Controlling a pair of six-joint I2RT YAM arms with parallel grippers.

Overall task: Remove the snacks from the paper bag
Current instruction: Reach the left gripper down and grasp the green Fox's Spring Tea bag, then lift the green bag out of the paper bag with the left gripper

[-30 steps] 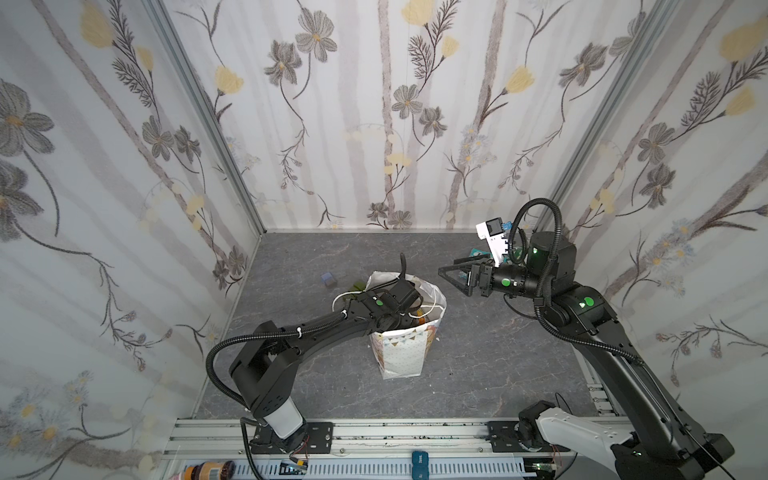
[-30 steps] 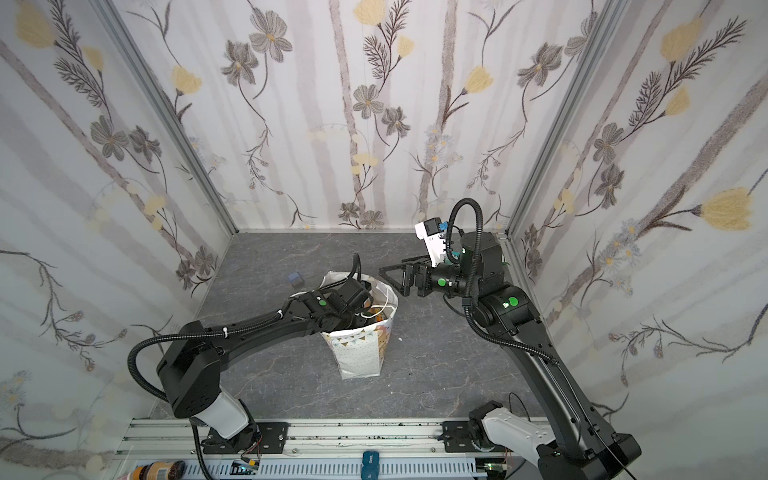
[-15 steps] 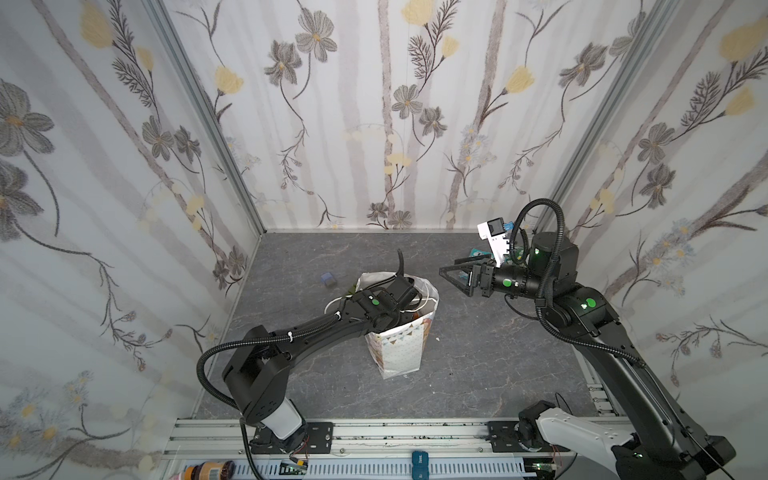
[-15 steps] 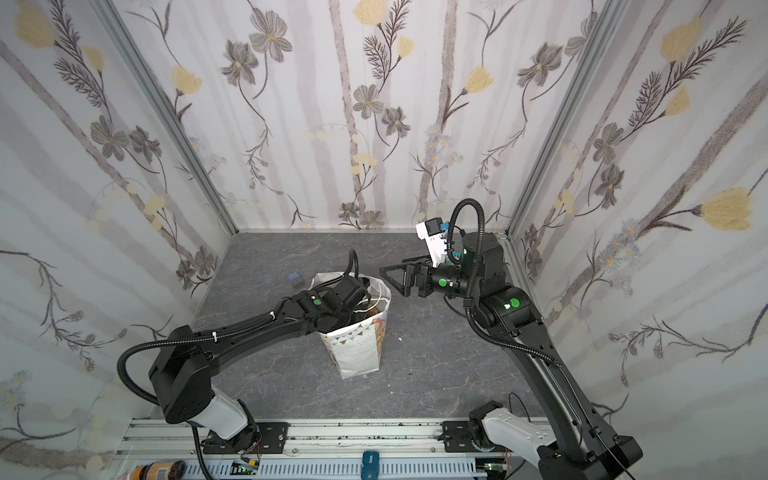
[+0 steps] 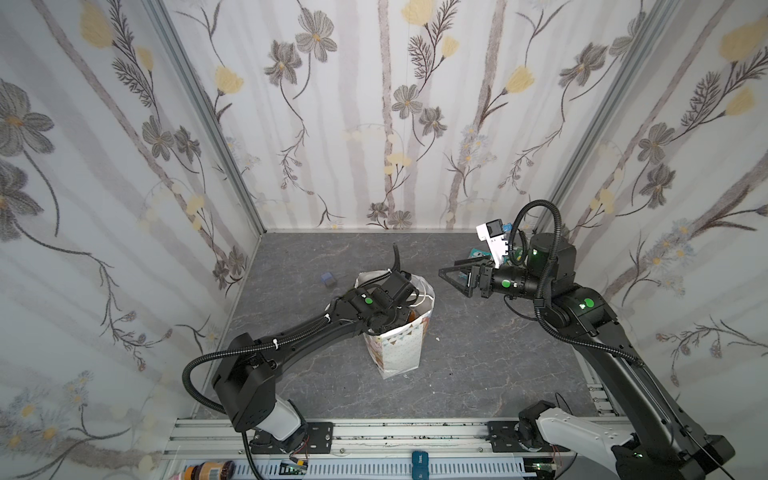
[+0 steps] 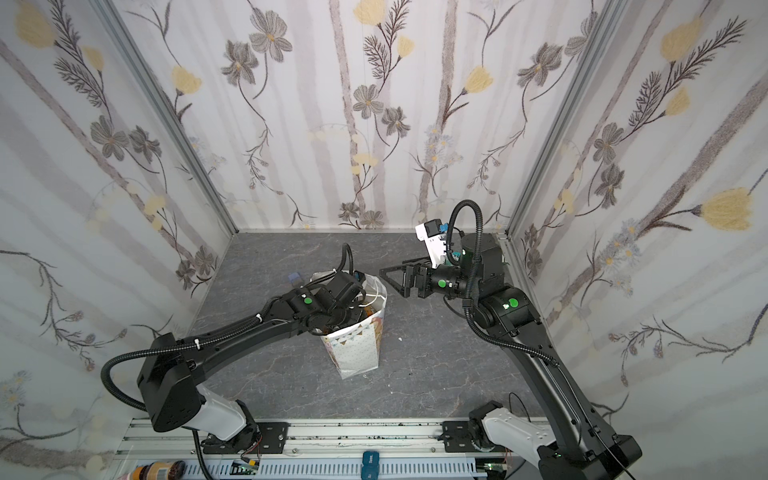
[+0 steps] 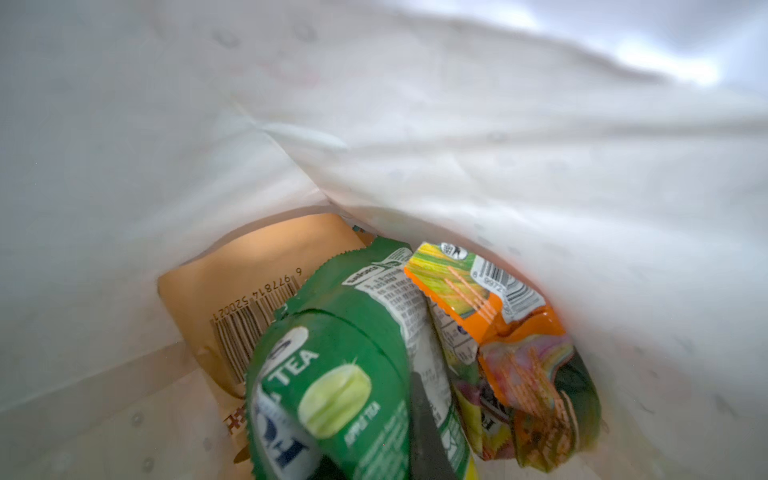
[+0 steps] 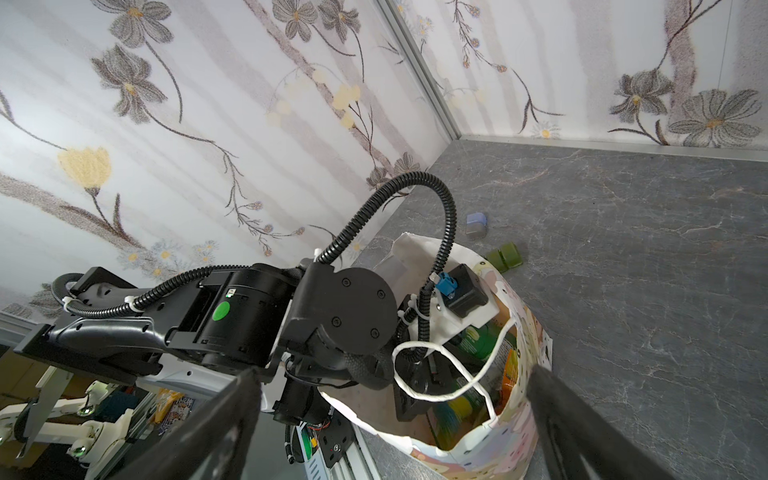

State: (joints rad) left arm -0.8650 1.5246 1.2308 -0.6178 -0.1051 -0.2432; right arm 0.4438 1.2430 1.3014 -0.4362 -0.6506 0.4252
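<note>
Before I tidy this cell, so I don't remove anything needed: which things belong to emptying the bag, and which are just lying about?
Job: paper bag; green packet, orange packet and tan packet inside it; teal packet already out on the table.
Lying about: blue block; green block, both near the bag.

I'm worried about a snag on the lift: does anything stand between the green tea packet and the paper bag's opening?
Yes. The white cord handle loops across the mouth of the paper bag, over the left gripper, which appears shut on the green tea packet. It may catch on the lift.
</note>
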